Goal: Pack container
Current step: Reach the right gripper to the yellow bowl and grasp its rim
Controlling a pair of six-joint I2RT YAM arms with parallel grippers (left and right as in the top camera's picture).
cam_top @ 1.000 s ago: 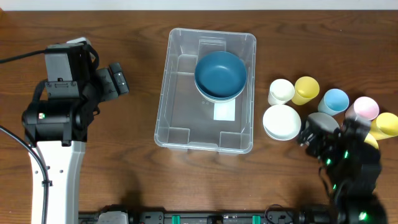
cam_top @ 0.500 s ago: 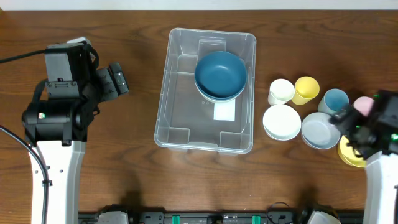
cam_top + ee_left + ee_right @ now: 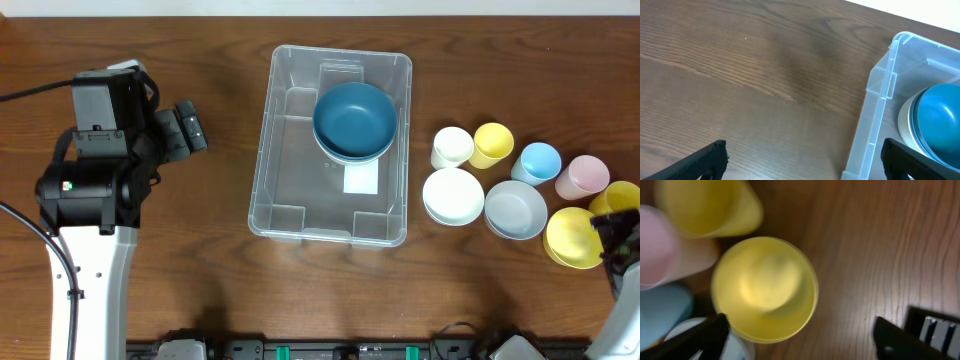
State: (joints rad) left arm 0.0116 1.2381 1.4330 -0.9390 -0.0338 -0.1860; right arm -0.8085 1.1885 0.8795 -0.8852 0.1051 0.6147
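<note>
container spot: your container (image 3: 300,175) sits mid-table (image 3: 200,250), between the two arms. There's already a blue bowl (image 3: 354,118) in its far end.
right gripper: the right gripper (image 3: 800,335) has its jaws spread wide with nothing in them, hanging right over the yellow bowl (image 3: 765,290).
left gripper: the left gripper (image 3: 805,165) is wide open and empty too, over bare table just left of the container.
arm pose: your right arm is tucked at the near right corner, mostly out of the overhead shot, with the wrist looking straight down. Your left arm stands off to the left, wrist aimed toward the container wall.
risk 1: that yellow bowl is jammed in by the grey bowl (image 3: 516,209), pink cup (image 3: 582,177) and a yellow cup (image 3: 620,198). Drop a finger outside the rim and I reckon you'll clip one and tip a cup.
risk 2: the right wrist view is blurry, so I wouldn't trust your centring yet.
risk 3: a rim pinch on a smooth bowl could slip mid-carry.
</note>
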